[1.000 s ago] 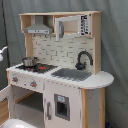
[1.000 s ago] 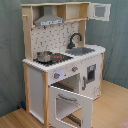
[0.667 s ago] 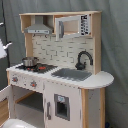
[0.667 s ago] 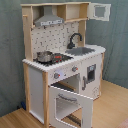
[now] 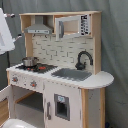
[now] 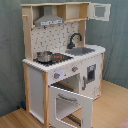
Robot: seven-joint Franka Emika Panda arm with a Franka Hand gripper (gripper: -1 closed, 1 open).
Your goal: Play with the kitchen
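The play kitchen [image 5: 60,75] [image 6: 65,65] of pale wood and white panels fills both exterior views, with its grey hood [image 5: 39,27], black faucet [image 5: 83,59], sink [image 5: 72,74] and stove [image 5: 35,66]. A small metal pot [image 5: 29,61] [image 6: 44,56] stands on the stove. The oven door [image 6: 70,102] stands open to the side, and the upper cabinet door [image 6: 101,12] is swung open. My white gripper [image 5: 16,25] shows only at the first exterior view's left edge. It is level with the hood, apart from the kitchen, open and holding nothing.
Knobs [image 6: 56,75] sit on the front panel under the stove. A rounded counter end [image 5: 102,79] juts out beside the sink. A grey curtain [image 5: 117,50] hangs behind the kitchen, which stands on a wooden floor [image 6: 112,107].
My gripper has come further into the first exterior view from the left and risen to hood height. The kitchen and the pot have not moved.
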